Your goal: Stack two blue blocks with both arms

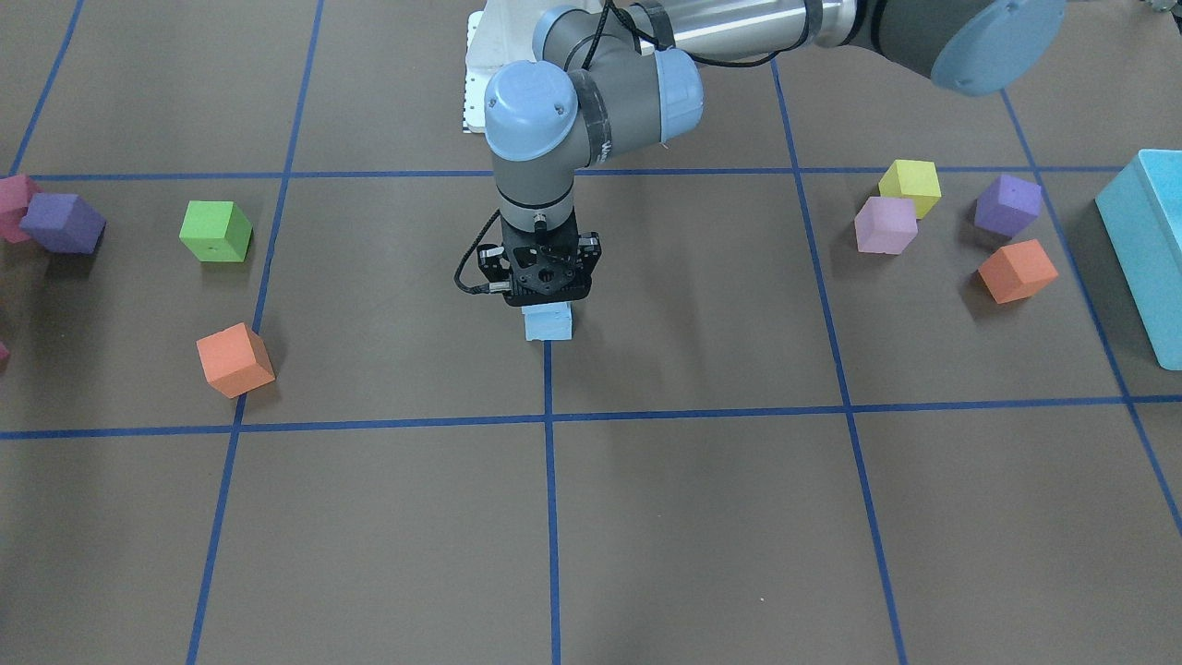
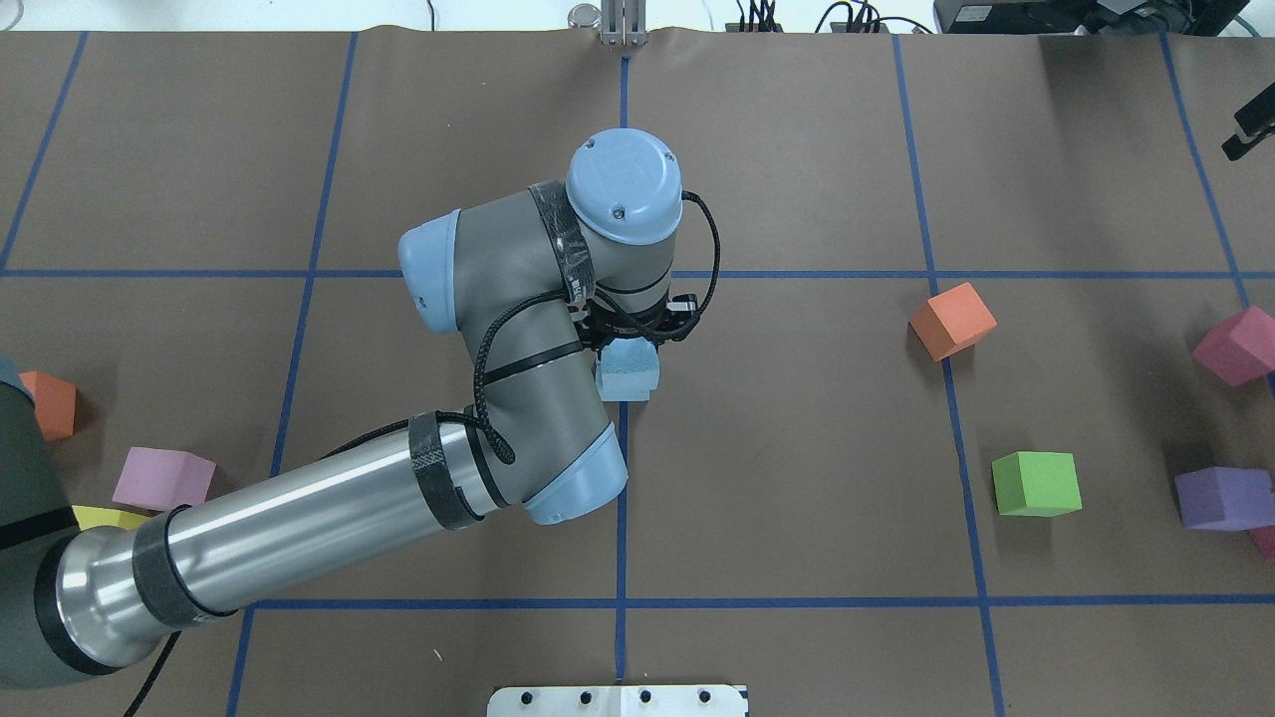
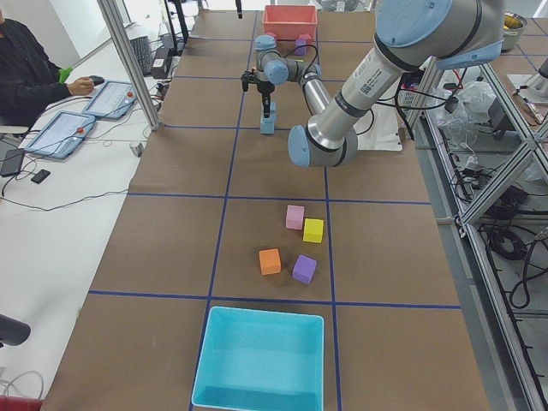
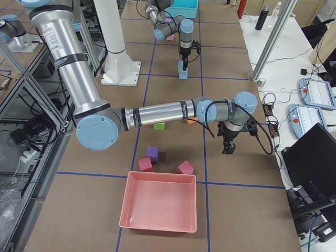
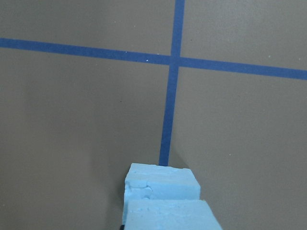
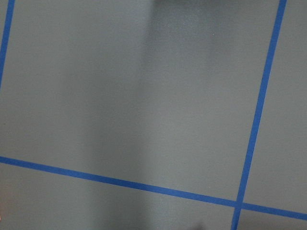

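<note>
Two pale blue blocks stand stacked at the table's middle, on a blue tape line. The left wrist view shows the upper block (image 5: 168, 215) sitting on the lower one (image 5: 160, 184), slightly offset. My left gripper (image 1: 547, 294) points straight down over the stack (image 1: 548, 325) and is shut on the upper block; its fingers are hidden. The stack also shows in the overhead view (image 2: 628, 378). My right gripper (image 4: 228, 148) hangs over bare table far from the stack, near the operators' side. Its wrist view shows only table, so I cannot tell its state.
On one side lie an orange cube (image 1: 235, 360), a green cube (image 1: 215, 231) and a purple cube (image 1: 63, 223). On the other lie yellow (image 1: 910, 187), pink (image 1: 886, 224), purple (image 1: 1007, 205) and orange (image 1: 1017, 271) cubes, beside a turquoise bin (image 1: 1150, 249). A pink bin (image 4: 157, 202) sits at the right end.
</note>
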`<state>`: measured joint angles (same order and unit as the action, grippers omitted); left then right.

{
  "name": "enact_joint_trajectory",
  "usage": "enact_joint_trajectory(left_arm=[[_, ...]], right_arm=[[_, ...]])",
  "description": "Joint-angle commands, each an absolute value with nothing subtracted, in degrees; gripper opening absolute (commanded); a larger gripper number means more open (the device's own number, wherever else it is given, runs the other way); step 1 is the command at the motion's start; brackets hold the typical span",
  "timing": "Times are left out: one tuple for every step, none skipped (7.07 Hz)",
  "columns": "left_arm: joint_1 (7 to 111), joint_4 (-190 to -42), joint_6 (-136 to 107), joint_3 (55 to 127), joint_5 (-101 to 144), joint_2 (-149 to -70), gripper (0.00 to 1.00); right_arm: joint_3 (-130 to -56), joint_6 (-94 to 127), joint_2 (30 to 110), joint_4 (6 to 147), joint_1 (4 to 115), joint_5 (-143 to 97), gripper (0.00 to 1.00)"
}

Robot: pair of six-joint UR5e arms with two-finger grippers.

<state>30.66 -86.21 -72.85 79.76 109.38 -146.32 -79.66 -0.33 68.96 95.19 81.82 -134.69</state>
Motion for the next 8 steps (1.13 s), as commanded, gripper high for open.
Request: enact_joint_trajectory(left_arm=[[30.8, -86.3, -72.2, 79.6, 109.2, -146.3, 0.56], [30.8, -86.3, -71.7, 79.5, 109.2, -146.2, 0.56], [30.8, -86.3, -71.3, 79.5, 109.2, -146.1, 0.57], [30.8, -86.4, -71.3, 79.5, 109.2, -146.0, 0.70], [30.8, -86.4, -71.0, 79.5, 109.2, -146.0, 0.96], [30.9, -86.3, -71.0, 80.3, 109.2, -146.1, 0.97], [33.4, -85.9, -70.5, 83.0, 109.9, -146.0, 0.97], [37.7, -84.0, -66.2, 87.0, 113.4, -144.6, 0.97]], right_arm=[[-79.6, -0.3, 69.0, 95.2, 81.8, -134.6, 1.00], [-79.6, -0.3, 69.0, 95.2, 81.8, -134.6, 1.00], [-79.6, -0.2, 69.0, 95.2, 81.8, -134.6, 1.00], [-79.6, -0.3, 69.0, 95.2, 81.8, -134.7, 1.00], [-79.5, -0.3, 68.9, 95.2, 81.7, -134.6, 1.00], [-79.5, -0.4, 68.8, 95.2, 81.8, -134.6, 1.00], [-79.5, -0.4, 68.9, 95.2, 81.8, -134.6, 1.00], [-79.6, -0.4, 69.4, 95.2, 81.8, -134.7, 1.00]])
